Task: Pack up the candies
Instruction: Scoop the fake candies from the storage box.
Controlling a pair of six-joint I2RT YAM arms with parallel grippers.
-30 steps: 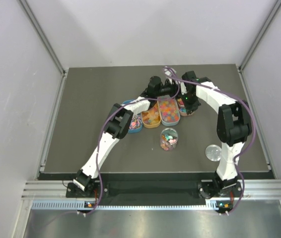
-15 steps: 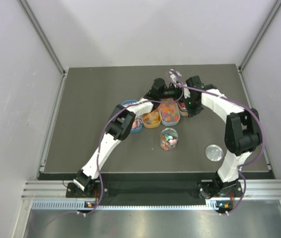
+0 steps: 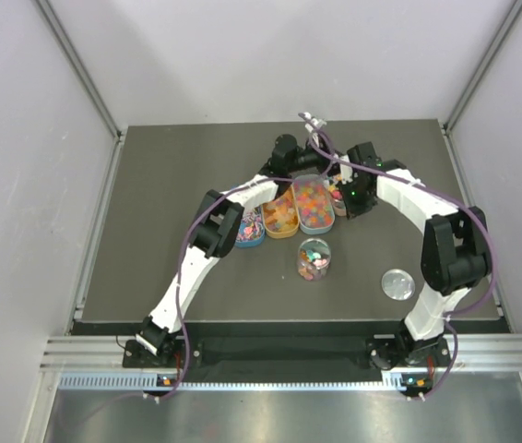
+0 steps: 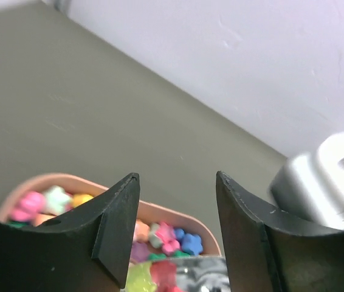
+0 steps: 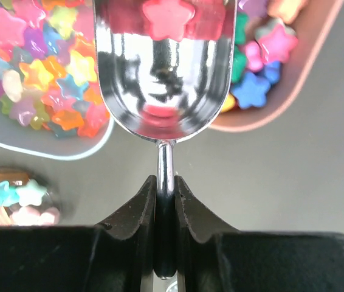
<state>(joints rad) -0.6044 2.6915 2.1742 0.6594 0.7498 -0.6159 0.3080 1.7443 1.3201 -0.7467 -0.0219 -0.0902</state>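
My right gripper (image 5: 165, 180) is showing matte black, and the scoop (image 5: 163, 79) ahead of it is gleaming mirror-silver, throwing back pink and red smears. The candies (image 5: 44, 73) are glowing as stars of pink, orange, yellow, purple and blue, with one pink star standing out against the silver. The pale-rimmed tray (image 5: 81, 152) is looking grey-blue, and the salmon tray (image 5: 299, 73) is looking peach-pink. My left gripper (image 4: 177, 176) is showing black too. The table (image 3: 169, 185) is reading dark grey. My left arm (image 3: 176, 305) is showing white with black joints. The cables (image 3: 321, 141) are looking purple and the walls (image 3: 270, 55) pale lilac-white.
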